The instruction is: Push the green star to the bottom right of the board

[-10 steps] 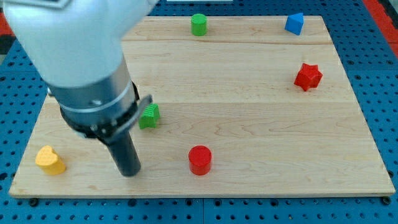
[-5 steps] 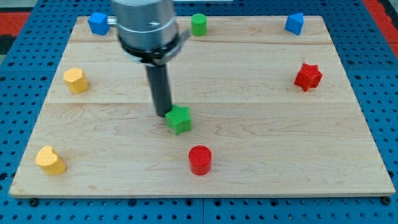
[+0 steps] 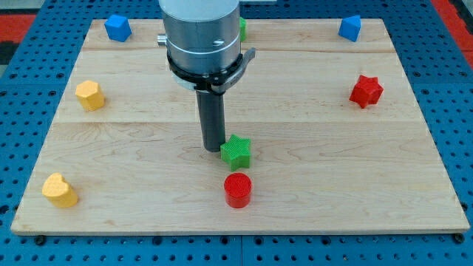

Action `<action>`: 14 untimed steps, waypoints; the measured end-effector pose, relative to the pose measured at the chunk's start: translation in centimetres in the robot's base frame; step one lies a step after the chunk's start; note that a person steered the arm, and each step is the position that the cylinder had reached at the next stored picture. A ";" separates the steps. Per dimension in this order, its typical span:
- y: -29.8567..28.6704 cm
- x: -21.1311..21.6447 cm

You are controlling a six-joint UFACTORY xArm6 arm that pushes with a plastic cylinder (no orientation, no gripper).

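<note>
The green star lies on the wooden board, a little below the board's middle. My tip stands right against the star's upper left side, touching it. The red cylinder sits just below the star, with a small gap between them.
A red star is at the right. A blue block is at the top right and another blue block at the top left. Two yellow blocks are at the left. A green cylinder shows partly behind the arm.
My tip has moved right and slightly down, pushing the green star right and down toward the red cylinder.
</note>
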State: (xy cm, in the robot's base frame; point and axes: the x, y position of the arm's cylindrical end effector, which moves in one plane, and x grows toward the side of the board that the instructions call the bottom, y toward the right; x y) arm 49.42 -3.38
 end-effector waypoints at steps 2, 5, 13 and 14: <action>5.3 0.5; 4.6 1.5; 18.5 2.0; 19.6 2.7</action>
State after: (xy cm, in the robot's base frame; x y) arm 52.15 16.18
